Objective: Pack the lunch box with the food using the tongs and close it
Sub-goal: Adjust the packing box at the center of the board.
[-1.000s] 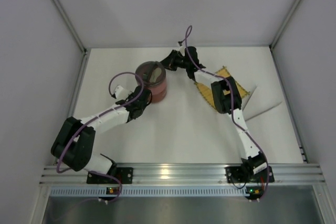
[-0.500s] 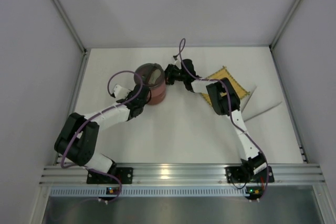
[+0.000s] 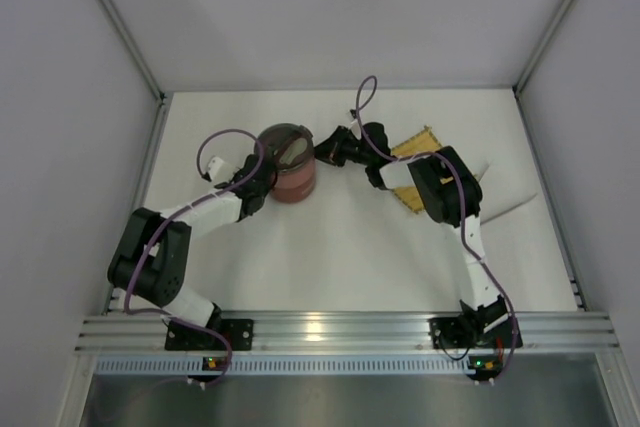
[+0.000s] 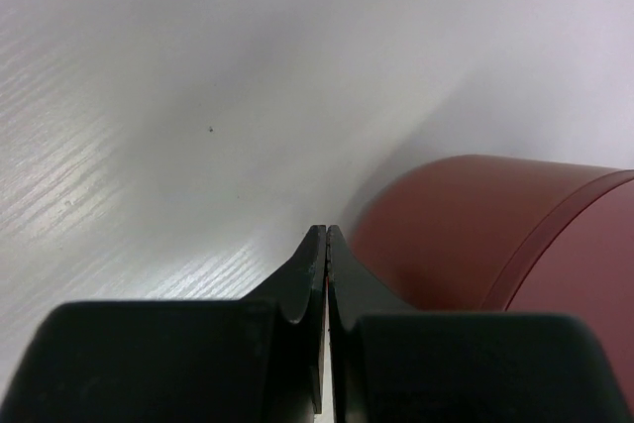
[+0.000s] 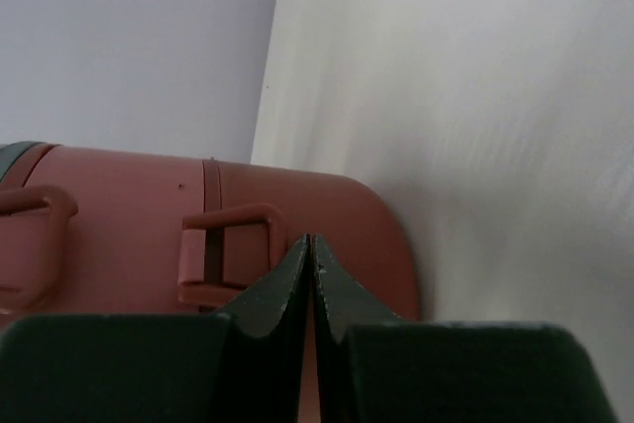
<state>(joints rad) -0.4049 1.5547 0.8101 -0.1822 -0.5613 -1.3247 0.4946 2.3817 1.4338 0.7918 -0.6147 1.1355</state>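
The round dark-red tiered lunch box (image 3: 293,172) stands upright in the upper middle of the frame. The left gripper (image 3: 257,177) sits just at its lower left and the right gripper (image 3: 320,149) just at its upper right, about equally near. Both have their fingers pressed together on nothing. Whether either touches the box's wall I cannot tell.

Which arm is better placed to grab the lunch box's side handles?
Probably right: the right pincer, shut, points straight at the lunch box's side handles; the left pincer, also shut, faces only smooth wall.
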